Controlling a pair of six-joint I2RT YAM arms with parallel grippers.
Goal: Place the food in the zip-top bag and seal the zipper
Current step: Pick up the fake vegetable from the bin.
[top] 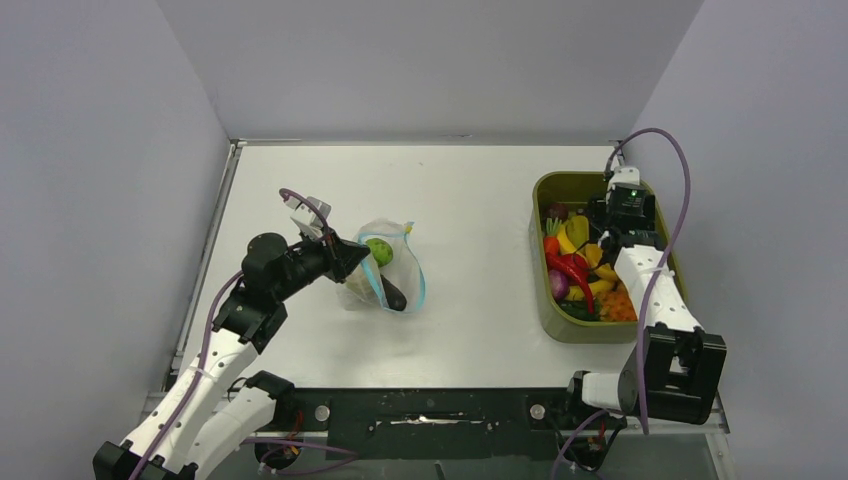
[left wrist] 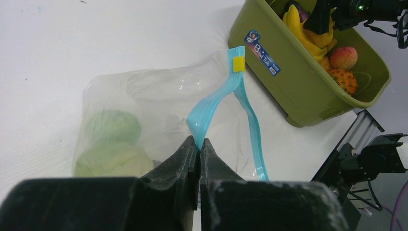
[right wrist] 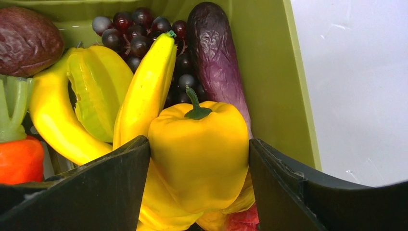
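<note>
"Where's the bag sitting?"

"The zip-top bag (left wrist: 159,96) stands upright just ahead of my left gripper (left wrist: 198,142), with two limes (left wrist: 113,126) inside it, left of the jaws. Those jaws are clenched on the zipper (left wrist: 211,108), pinching one teal lip so the mouth gapes."

"And your right side?"

"My right gripper (right wrist: 198,154) is down in the olive bin (right wrist: 284,96), pads against both flanks of a yellow pepper (right wrist: 199,130), so I read it as grasped. I'd lift straight up first: the bin wall stands just right of the jaws, an eggplant (right wrist: 214,57) just beyond them, a banana (right wrist: 144,82) beyond and left. Above the rim, the bare table (top: 470,230) between bin and bag gives me open room. I'd hold the lip high and drop the pepper through the gap"
</note>
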